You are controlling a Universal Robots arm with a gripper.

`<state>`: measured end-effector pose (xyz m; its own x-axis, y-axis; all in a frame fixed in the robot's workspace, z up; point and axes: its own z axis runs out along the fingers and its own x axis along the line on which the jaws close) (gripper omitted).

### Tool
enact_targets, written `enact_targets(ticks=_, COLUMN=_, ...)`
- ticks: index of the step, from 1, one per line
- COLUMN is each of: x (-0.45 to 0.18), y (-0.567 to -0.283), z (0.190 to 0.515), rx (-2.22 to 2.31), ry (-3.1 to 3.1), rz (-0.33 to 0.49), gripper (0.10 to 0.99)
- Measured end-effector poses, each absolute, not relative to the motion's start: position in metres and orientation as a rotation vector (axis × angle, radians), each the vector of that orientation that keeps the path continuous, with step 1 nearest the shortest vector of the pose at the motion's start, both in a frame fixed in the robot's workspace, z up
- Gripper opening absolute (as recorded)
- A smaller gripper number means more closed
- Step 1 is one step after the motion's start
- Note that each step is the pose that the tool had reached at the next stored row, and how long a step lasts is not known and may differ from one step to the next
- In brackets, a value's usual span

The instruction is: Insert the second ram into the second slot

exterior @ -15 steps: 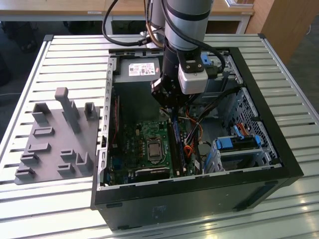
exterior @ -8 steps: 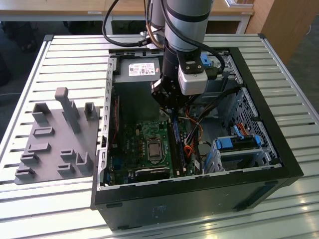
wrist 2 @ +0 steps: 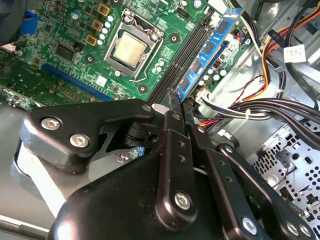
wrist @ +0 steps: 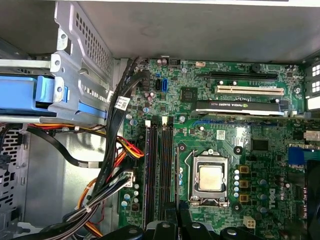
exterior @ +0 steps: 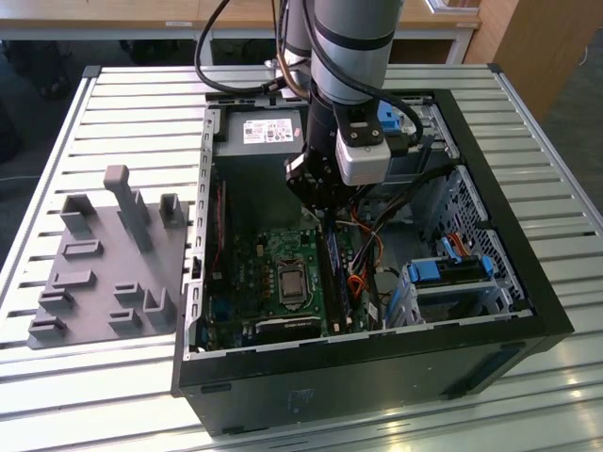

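A slatted metal table is seen carrying an open computer case, with a grey holder tray laid beside it on the exterior view's left. The arm is extended down into the case. Its gripper is held low over the green circuit board, at the near end of the bank of black slots that runs alongside the processor. The blue memory stick is found standing on edge along the side of that bank away from the processor, next to a bundle of wires. Whether it is fully seated cannot be told. The jaws are drawn together on the stick's near end, holding it between their tips. Trouble is judged most likely from uneven pressure. If the stick is pushed at one end alone, it may be tilted in the slot and left half-latched, or its contacts and the board may be strained. The wires, lying so close, could also be caught or pinched by the jaws.
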<state>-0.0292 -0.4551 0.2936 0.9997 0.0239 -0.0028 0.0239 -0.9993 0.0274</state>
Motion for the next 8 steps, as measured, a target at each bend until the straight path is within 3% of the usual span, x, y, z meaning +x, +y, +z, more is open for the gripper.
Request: enact_targets(ticks=8, x=-0.0293, y=-0.4551, z=0.2921, rx=3.114, ry=0.037, rz=-0.004, gripper=0.137)
